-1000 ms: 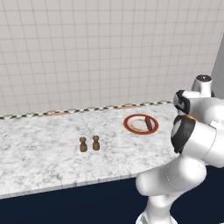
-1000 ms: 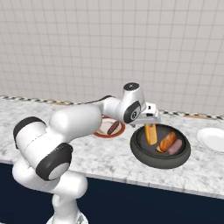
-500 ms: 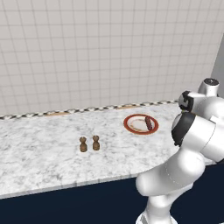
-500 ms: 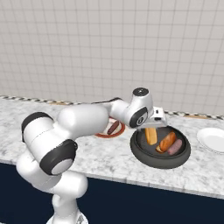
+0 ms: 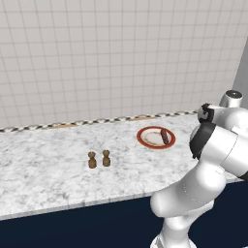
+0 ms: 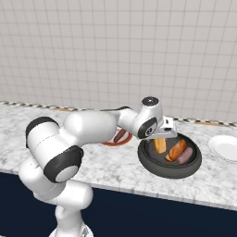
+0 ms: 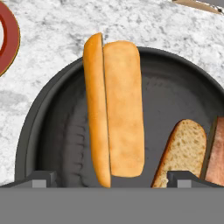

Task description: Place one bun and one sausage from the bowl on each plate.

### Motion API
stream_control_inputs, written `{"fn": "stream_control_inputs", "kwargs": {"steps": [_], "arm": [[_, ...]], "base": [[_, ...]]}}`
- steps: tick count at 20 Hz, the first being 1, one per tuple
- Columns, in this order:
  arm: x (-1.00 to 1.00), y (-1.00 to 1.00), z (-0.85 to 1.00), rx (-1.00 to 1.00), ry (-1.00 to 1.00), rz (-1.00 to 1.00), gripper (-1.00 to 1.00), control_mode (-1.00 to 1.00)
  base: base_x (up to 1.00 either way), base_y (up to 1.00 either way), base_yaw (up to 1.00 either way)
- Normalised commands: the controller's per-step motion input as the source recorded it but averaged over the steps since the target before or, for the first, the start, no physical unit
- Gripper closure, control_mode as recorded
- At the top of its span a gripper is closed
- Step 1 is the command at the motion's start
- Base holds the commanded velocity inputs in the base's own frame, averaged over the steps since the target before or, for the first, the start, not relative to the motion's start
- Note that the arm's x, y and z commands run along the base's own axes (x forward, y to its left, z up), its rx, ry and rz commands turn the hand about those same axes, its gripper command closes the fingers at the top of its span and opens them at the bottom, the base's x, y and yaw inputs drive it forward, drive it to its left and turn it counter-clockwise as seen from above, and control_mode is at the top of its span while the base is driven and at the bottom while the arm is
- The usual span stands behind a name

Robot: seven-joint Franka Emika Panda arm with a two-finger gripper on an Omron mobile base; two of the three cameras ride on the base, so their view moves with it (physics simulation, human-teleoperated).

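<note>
The dark bowl (image 6: 159, 170) sits on the counter and holds two buns and a sausage (image 6: 185, 156). My gripper (image 6: 161, 137) hovers over its left part, just above the left bun (image 6: 160, 146). In the hand view this bun (image 7: 114, 109) lies lengthwise between my open fingertips (image 7: 42, 179), with the gripper (image 7: 113, 180) empty above its near end. The second bun (image 7: 183, 151) and the sausage (image 7: 215, 153) lie to the right inside the bowl (image 7: 31, 131). The red-rimmed plate (image 5: 155, 143) carries a sausage (image 5: 164, 136). The white plate (image 6: 225, 147) is bare.
Two small brown shakers (image 5: 99, 159) stand on the marble counter left of the red-rimmed plate. A tiled wall runs along the back. The counter's front edge drops to dark cabinet fronts. My arm hides part of the red-rimmed plate (image 6: 121, 137) in the right base view.
My hand has moved slightly right over the bowl's left part and come down a little. The jaws stayed open.
</note>
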Motion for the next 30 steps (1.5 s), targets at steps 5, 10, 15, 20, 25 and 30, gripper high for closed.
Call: {"fn": "stream_control_inputs", "kwargs": {"steps": [5,10,15,20,25,30], "arm": [[-0.03,0.01,-0.26,0.0,0.0,0.0,-1.0,-1.0],[-0.03,0.03,-0.23,0.0,0.01,0.0,-1.0,-1.0],[0.0,0.0,-0.1,0.0,0.01,0.0,-1.0,-1.0],[0.0,0.0,-0.1,0.0,0.0,0.0,-1.0,-1.0],[0.0,0.0,-0.21,0.0,0.0,0.0,-1.0,-1.0],[0.0,0.0,-0.2,0.0,0.0,0.0,-1.0,-1.0]], "base": [[0.0,0.0,0.0],[0.0,0.0,0.0],[0.0,0.0,0.0],[0.0,0.0,0.0],[0.0,0.0,0.0],[0.0,0.0,0.0]]}}
